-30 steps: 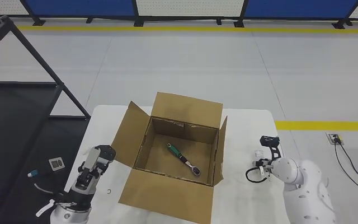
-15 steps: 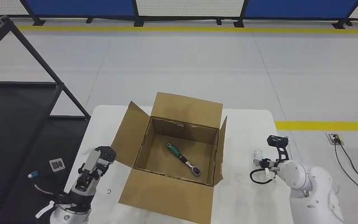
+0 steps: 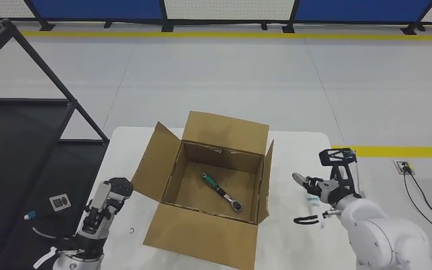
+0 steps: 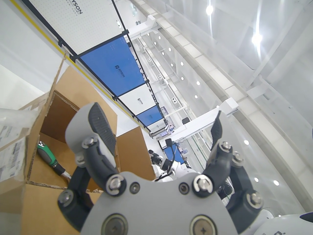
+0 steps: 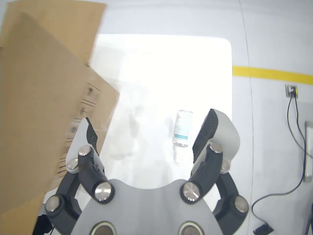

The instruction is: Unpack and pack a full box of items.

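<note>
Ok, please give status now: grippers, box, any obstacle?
Left gripper open, beside the box. Right gripper open, over the table by a small bottle. Ratchet lies in the box. Nothing blocks the box opening.

The wrench (image 4: 47, 153) is half hidden behind the left pincer (image 4: 157, 114). In the right wrist view the box (image 5: 36, 86) is blurred and cut off at the edge.
</note>
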You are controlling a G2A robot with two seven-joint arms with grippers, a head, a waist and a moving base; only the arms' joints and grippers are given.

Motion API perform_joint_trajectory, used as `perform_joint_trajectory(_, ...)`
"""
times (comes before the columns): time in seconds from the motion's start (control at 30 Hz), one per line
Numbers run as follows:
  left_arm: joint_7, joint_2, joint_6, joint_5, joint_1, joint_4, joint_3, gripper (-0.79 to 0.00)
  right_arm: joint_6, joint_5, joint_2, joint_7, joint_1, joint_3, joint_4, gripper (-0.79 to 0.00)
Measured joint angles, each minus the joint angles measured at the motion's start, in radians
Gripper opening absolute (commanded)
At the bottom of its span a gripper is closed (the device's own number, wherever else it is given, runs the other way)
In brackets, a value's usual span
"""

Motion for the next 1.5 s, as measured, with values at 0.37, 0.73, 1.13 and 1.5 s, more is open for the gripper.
perform_joint_trajectory(0.37, 0.066, -0.003, -0.074, -0.118, 0.063, 0.001, -0.135, 0.0, -0.09, -0.248, -0.017, 0.058, 0.187, -0.414, -0.114, 0.0)
perform_joint_trajectory(0.73, 0.072, -0.01, -0.142, -0.228, 0.142, 0.046, -0.253, 0.0, -0.116, 0.004, -0.113, 0.213, 0.646, -0.731, 0.388, -0.086)
perform_joint_trajectory(1.13, 0.031, -0.015, -0.17, -0.291, 0.162, 0.071, -0.286, 0.0, -0.132, 0.25, -0.226, 0.231, 0.912, -0.907, 0.969, -0.182)
perform_joint_trajectory(1.5, -0.026, -0.014, -0.148, -0.307, 0.139, 0.058, -0.287, 0.0, -0.119, 0.279, -0.28, 0.188, 0.935, -0.968, 1.253, -0.332)
